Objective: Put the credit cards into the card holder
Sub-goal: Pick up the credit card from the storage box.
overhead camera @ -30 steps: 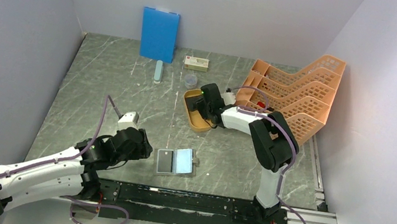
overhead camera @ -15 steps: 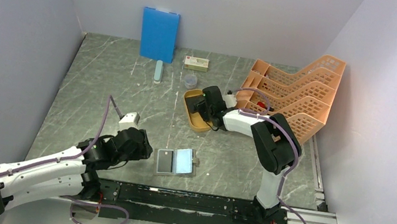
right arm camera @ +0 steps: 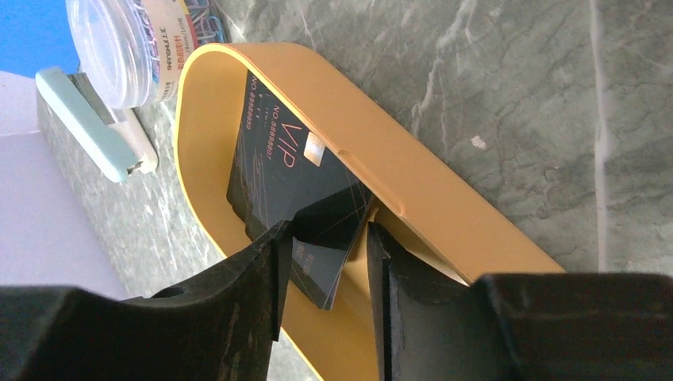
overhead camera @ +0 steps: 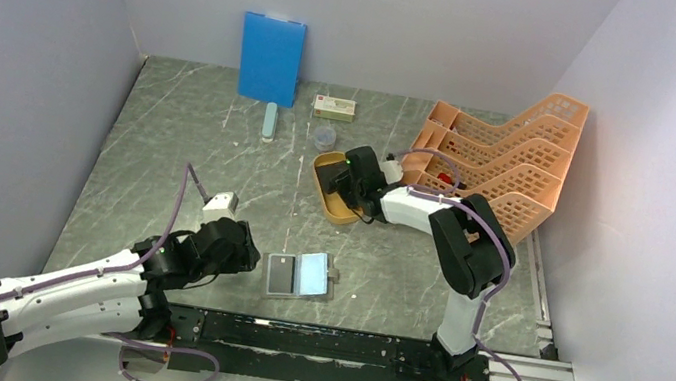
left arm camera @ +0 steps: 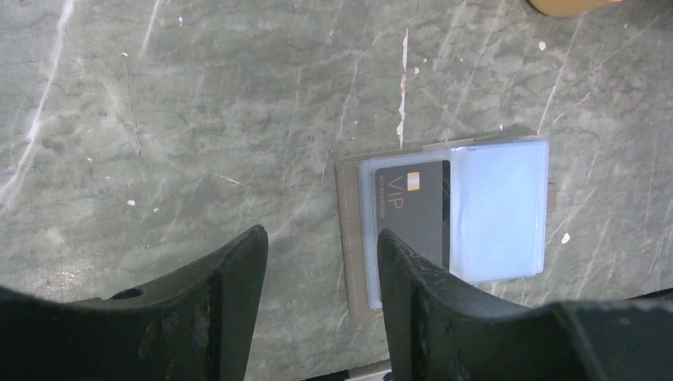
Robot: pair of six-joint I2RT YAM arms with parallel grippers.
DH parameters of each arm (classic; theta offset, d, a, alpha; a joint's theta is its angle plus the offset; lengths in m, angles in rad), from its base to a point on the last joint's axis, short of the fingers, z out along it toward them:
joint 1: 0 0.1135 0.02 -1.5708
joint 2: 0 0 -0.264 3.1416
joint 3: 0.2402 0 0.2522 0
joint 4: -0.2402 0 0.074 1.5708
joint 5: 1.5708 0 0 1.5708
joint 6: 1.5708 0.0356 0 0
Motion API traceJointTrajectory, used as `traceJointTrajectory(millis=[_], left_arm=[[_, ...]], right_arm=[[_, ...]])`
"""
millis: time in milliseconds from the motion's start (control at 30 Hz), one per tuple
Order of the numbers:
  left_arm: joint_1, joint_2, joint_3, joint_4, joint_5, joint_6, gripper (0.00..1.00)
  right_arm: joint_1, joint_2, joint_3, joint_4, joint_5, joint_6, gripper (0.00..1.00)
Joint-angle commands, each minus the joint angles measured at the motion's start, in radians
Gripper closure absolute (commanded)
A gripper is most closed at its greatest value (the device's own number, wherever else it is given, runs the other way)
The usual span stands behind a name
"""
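The card holder [left arm camera: 500,210] lies opened flat on the worktop [overhead camera: 198,150] near the front edge, its clear sleeves facing up so a card can slide in from above. One black card [left arm camera: 413,210] already sits in the left sleeve, while the right sleeve looks empty. The left end effector [left arm camera: 321,246] hovers just beside the holder's left edge with its jaws apart and nothing between them. It is probably placed there to pin or steady the holder when the next card arrives. The remaining credit cards [right arm camera: 278,167] are further back in the orange tray [right arm camera: 357,127], leaning as a small stack against its long wall. That tilt lifts one edge off the tray floor and gives a finger room to get under it. The right end effector [right arm camera: 327,234] reaches into the tray with one finger on each side of the stack's lower corner. Whether the fingers are actually pinching a card or only bracketing it, I cannot tell. The step in hand appears to be picking the next card, so most of the task is not yet done. The cards are thin and slick, so two could easily lift together.
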Motion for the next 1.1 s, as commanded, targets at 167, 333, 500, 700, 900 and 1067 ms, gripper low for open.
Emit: traceJointTrajectory(millis=[167,333,500,700,900,1067], left_arm=[[0.001,0.0,-0.013,0.027,0.016,-0.009,0.42],[0.001,0.004,-0.016,0.031,0.018,-0.009,0.42],[0.001,0.016,-0.017,0.043,0.026,-0.01,0.42],[0.002,0.026,-0.018,0.05,0.03,-0.011,0.43],[0.001,0.012,-0.024,0.041,0.029,-0.014,0.43],[0.002,0.015,-0.028,0.046,0.034,-0.015,0.43]], right_arm=[[-0.005,-0.024,0.006,-0.017,0.005,-0.015,0.72],[-0.004,-0.044,-0.016,-0.006,0.007,-0.004,0.84],[-0.004,-0.061,-0.028,-0.001,0.006,-0.01,0.8],[-0.005,-0.043,-0.003,-0.004,-0.009,-0.031,0.63],[-0.008,-0.027,0.02,-0.045,-0.012,-0.036,0.52],[-0.008,-0.015,0.032,-0.078,-0.014,-0.039,0.52]])
